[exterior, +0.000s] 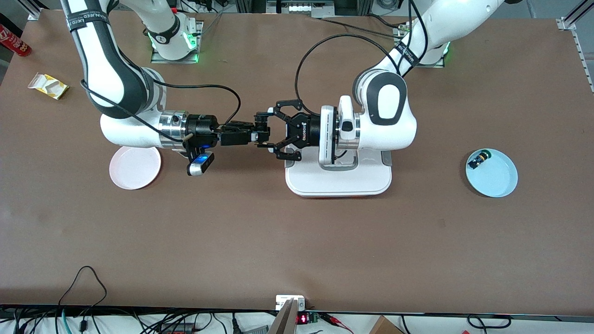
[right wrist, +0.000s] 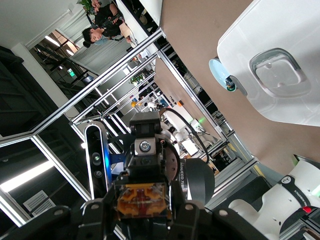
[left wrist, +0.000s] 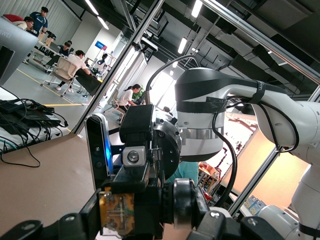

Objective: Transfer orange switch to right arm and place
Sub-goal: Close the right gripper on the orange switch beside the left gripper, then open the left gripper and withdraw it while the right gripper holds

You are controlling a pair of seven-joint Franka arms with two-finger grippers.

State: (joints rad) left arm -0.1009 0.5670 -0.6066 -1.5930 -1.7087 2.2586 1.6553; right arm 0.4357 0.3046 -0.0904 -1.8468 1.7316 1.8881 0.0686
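The orange switch hangs in the air between the two grippers, which meet tip to tip. Its tan-orange body shows in both wrist views, wedged between black fingers. My left gripper, the black open-linkage one, is shut on the switch. My right gripper, slim and black, comes from the right arm's end and is shut on the same switch. Both hang over the bare table beside the white tray. In the front view the fingers hide most of the switch.
A pink plate lies under the right arm's wrist. A light-blue plate toward the left arm's end holds a green-capped switch. A yellow packet and a red can lie at the right arm's end.
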